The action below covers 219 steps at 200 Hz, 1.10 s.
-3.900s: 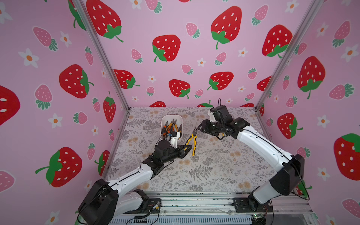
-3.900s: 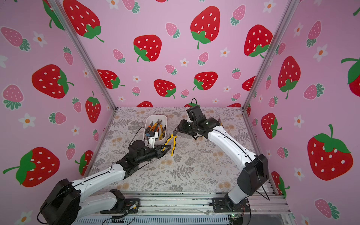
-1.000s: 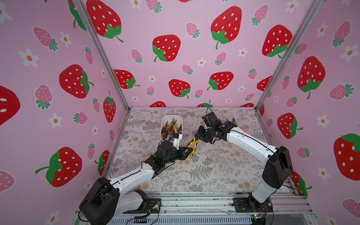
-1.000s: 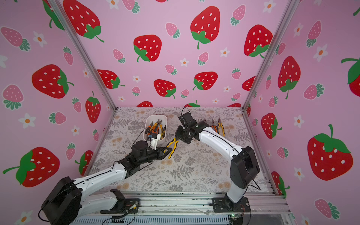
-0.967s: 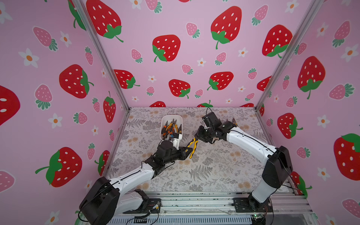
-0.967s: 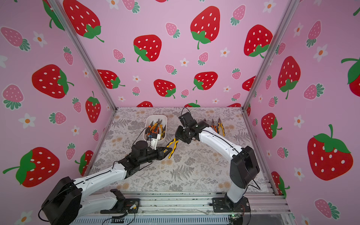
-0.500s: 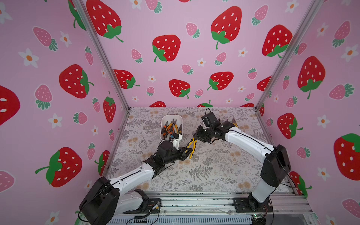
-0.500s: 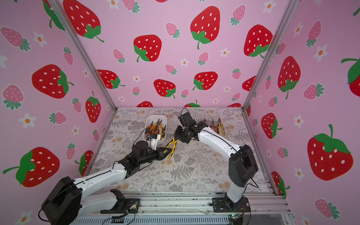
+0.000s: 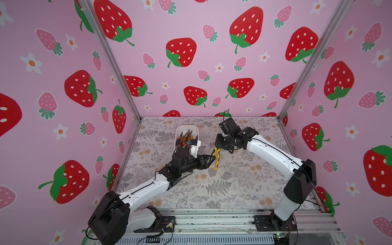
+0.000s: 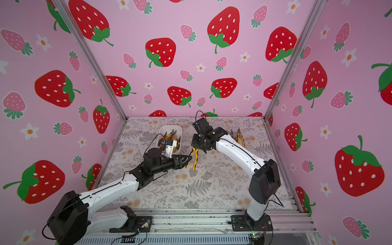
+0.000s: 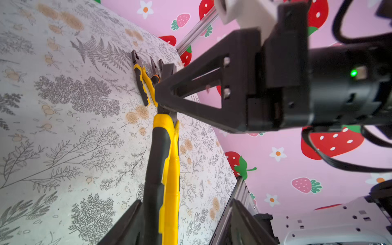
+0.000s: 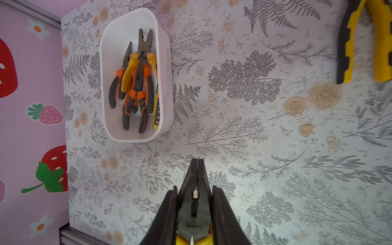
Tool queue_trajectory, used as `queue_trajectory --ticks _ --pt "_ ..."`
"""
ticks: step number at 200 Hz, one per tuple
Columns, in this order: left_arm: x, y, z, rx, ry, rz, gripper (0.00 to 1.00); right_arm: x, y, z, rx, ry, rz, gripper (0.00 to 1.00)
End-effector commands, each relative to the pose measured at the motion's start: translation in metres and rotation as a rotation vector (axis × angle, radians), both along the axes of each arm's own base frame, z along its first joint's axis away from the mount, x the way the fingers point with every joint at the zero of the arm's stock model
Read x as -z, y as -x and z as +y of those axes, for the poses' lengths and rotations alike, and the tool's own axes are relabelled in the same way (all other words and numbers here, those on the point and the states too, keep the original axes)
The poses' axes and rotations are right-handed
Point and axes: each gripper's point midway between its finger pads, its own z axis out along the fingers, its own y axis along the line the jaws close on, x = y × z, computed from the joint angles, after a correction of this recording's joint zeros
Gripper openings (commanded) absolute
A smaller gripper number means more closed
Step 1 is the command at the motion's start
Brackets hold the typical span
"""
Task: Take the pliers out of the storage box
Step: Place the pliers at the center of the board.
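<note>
The right gripper (image 12: 194, 188) clamps the dark head of the yellow-handled pliers (image 10: 194, 158) over the table (image 10: 212, 186), outside the storage box (image 12: 118, 27). The left gripper (image 10: 188, 158) stands wide around the handles (image 11: 161, 169): best drawn straight back along them, brushing neither, so the pliers do not twist.

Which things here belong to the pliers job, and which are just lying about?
Job:
- storage box
- pliers in it
- yellow-handled pliers, held by the right gripper
- two pliers already laid out

Not job:
- floral table cover
- strawberry walls
- aluminium frame
</note>
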Motion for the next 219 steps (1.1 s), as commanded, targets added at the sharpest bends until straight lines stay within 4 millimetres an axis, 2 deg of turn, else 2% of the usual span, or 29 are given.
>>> queue_trajectory --ticks 1,27,45,72,116,156,219 --pt "-0.031 0.004 -0.005 0.041 0.037 -0.052 0.72 -0.026 -0.020 -0.034 0.021 0.111 -0.097 0.00" --pt "-0.030 0.009 -0.002 0.046 0.011 -0.042 0.73 -0.031 -0.045 -0.056 0.011 0.171 -0.132 0.00" --pt "-0.027 0.011 0.001 0.043 -0.017 -0.027 0.73 -0.023 -0.065 -0.069 -0.021 0.221 -0.122 0.00" --pt "-0.020 0.014 0.005 0.042 -0.047 -0.011 0.70 -0.002 -0.092 -0.077 -0.099 0.257 -0.104 0.00" --pt "-0.013 0.015 0.001 0.071 -0.065 -0.008 0.69 0.037 -0.138 -0.078 -0.228 0.307 -0.069 0.00" --pt "-0.007 0.012 -0.002 0.090 -0.092 -0.006 0.68 0.062 -0.171 -0.078 -0.236 0.323 -0.044 0.00" --pt "0.000 0.001 -0.009 0.127 -0.106 0.022 0.68 0.094 -0.202 -0.082 -0.201 0.319 -0.012 0.00"
